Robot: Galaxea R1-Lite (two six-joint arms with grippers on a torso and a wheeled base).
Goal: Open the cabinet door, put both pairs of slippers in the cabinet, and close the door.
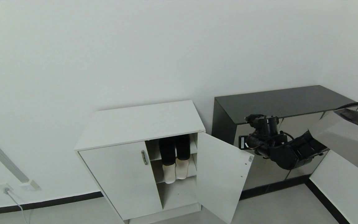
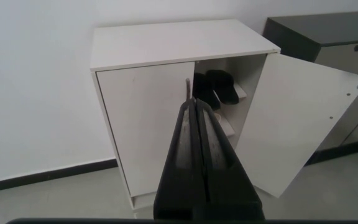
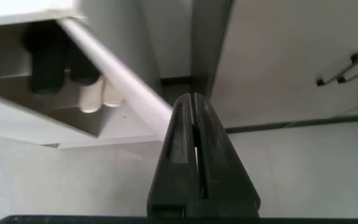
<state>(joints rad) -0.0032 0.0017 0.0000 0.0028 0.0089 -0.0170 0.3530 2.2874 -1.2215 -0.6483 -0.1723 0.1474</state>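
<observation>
**Both pairs shelved, door open, right arm by its free edge**

The left gripper (image 2: 194, 107) sat nearest, out front of the cabinet (image 1: 138, 123), fingers pressed together, holding nothing. It was aimed roughly at the handle (image 1: 144, 157) of the closed left door (image 1: 120, 180).

The right gripper (image 3: 195, 104) was also pressed together and empty. In the head view it hung at 3 o'clock of the open right door (image 1: 221, 174), just beside the free edge. Contact with the door: cannot tell.

The door stood swung well out, at 5 o'clock of frame centre, inner face toward the camera.

Inside, the black slippers (image 1: 175, 151) lay on the upper shelf. The white slippers (image 1: 176, 171) were on the shelf at 6 o'clock of them. Both pairs were side by side, close to the centre divider.

A dark sideboard (image 1: 278, 101) stood at 3 o'clock of the cabinet, against the wall. A wall socket (image 1: 4, 187) was low at 8 o'clock.

Judgement: stowing looked done, closing the door was left.

Risks:
- Closed fingers pushing a flat panel could skid off the edge, and the door would stop half shut.
- The white pair seemed to overhang the shelf front, so the door might catch it and bounce back or knock a slipper out.
- The sideboard was near the arm, so a wide swing could clip it.
- A hard push could slam the door and rebound.
</observation>
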